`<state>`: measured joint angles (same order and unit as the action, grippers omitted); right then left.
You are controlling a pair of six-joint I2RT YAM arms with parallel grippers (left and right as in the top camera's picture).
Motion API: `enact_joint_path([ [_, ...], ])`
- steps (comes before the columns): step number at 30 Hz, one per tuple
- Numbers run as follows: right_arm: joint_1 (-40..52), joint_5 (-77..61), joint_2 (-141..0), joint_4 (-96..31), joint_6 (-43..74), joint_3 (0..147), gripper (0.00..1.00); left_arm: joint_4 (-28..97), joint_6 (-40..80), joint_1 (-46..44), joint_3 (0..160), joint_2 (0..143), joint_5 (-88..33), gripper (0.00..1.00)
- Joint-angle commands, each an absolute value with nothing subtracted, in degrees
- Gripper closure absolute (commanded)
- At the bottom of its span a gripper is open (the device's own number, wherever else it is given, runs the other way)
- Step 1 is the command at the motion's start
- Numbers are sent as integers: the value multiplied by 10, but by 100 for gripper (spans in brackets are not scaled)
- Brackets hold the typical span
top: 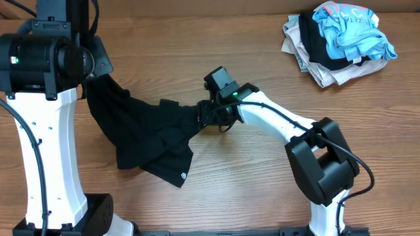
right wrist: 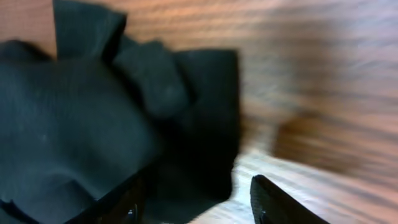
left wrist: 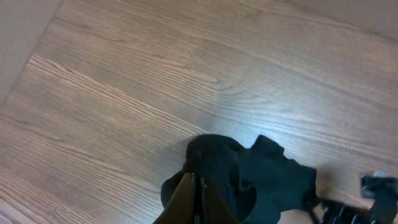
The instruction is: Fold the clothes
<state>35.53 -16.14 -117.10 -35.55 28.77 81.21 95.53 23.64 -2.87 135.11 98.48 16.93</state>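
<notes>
Spreading stage: black T-shirt [top: 144, 134] bunched left of centre on the table [top: 249, 39], one end pinched in the closed left gripper [left wrist: 198, 198]; right gripper [right wrist: 196, 202] parted over its other edge, clamping nothing. Next, probably: grasp a corner and draw it flat.

This looks like a robot lab, a room where robots get tried out. A big wooden table [top: 197, 39] fills the view, and a black T-shirt [top: 141, 134] lies near the middle of it. The left robot arm [top: 46, 151], white and black, stands just left of the T-shirt. The right robot arm [top: 282, 124] stands to its right. Black wires [top: 357, 164] run along that arm, and a small green light [top: 234, 94] glows on it. Far right of the T-shirt, toward the back, sits a heap of clothes [top: 338, 39].
</notes>
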Motion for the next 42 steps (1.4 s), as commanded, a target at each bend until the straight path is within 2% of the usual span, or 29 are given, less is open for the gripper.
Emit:
enact_joint_path([
  [1, 385, -183, -1184, -346, 308, 813, 41, 946, 245, -18, 1359, 983, 184, 96],
  [2, 390, -187, -1185, -342, 313, 813, 41, 943, 244, -18, 1359, 983, 184, 96],
  [4, 398, -192, -1187, -337, 314, 813, 52, 935, 244, -18, 1359, 983, 185, 96],
  [6, 404, -186, -1187, -335, 314, 813, 79, 927, 244, -18, 1359, 983, 185, 96],
  [8, 404, -168, -1186, -337, 314, 813, 96, 922, 244, -18, 1359, 983, 183, 96],
  [12, 362, -156, -1164, -378, 280, 840, 96, 896, 240, -18, 1359, 976, 180, 96],
  [22, 181, -125, -1008, -651, 146, 1035, 96, 802, 225, -18, 1368, 905, 161, 96],
  [26, 136, -126, -950, -741, 126, 1091, 96, 781, 209, -18, 1368, 890, 162, 96],
  [35, 139, -124, -892, -844, 119, 1087, 96, 811, 192, -18, 1368, 889, 148, 96],
  [42, 166, -131, -892, -838, 122, 983, 96, 903, 192, -19, 1352, 903, 133, 96],
])
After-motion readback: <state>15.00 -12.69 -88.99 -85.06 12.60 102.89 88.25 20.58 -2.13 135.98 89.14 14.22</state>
